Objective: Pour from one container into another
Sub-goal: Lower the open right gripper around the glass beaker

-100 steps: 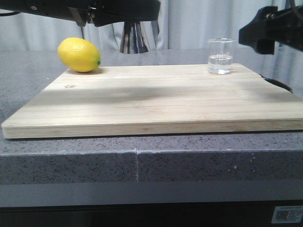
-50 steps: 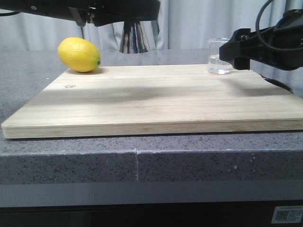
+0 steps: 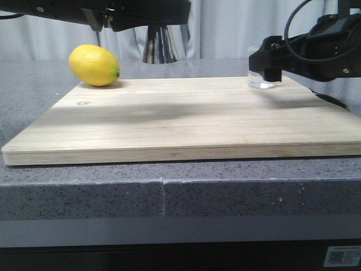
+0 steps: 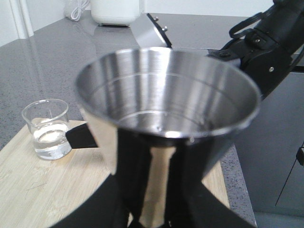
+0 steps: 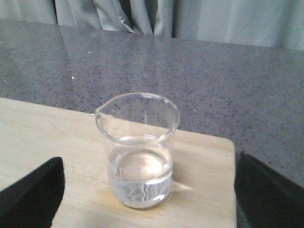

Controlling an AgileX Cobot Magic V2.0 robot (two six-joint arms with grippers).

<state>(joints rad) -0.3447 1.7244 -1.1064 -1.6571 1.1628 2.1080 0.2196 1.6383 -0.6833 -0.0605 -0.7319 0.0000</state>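
Grey counter, wooden board (image 3: 180,121): the right gripper (image 5: 147,199) gapes around the beaker (image 5: 138,149) (two o'clock corner); the left gripper (image 4: 156,209) clamps the jigger (image 4: 164,123).

A gray bench (image 3: 169,197) with tiny speckles fills the room's lower part. Its front edge is thick and has a thin seam running down the middle. Below it is a dark strip with a small white sticker (image 3: 342,257) at the far right corner. Behind the bench hang pale gray curtains (image 3: 231,28) with soft folds; the same curtains show in the right wrist view. In the left wrist view, the bench top is shiny and reflects light. A white machine (image 4: 116,12) stands at the back there, with a white cord (image 4: 76,8) beside it. The light is soft and even, and makes blurry shadows.
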